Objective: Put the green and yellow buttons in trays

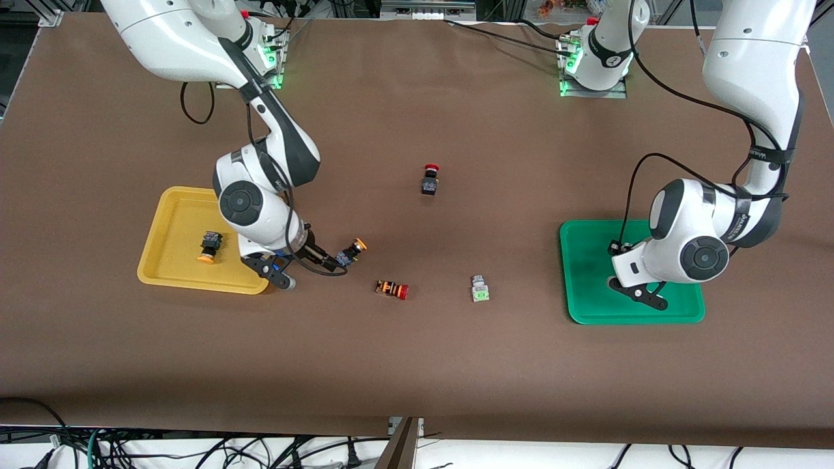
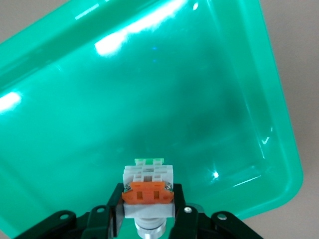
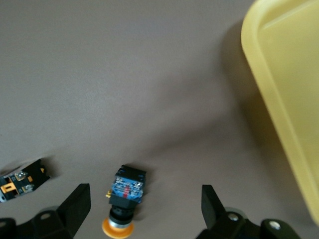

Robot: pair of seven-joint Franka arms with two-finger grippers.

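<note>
My left gripper (image 2: 148, 219) clamps a white button (image 2: 148, 191) over the green tray (image 2: 279, 149). My right gripper (image 3: 144, 209), fingers spread, hovers near a yellow-capped button (image 3: 124, 199) beside the yellow tray (image 3: 284, 94).

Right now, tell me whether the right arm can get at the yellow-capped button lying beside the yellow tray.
Probably yes: the right tool is open, above and to one side of the yellow-capped button with nothing between them.

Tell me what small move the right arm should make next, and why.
Probably move the right gripper over the yellow-capped button while lowering it. Its fingers stand open above and to one side of the yellow-capped button, which lies on the table beside the yellow tray. Meanwhile the left gripper holds a white button over the green tray.
</note>
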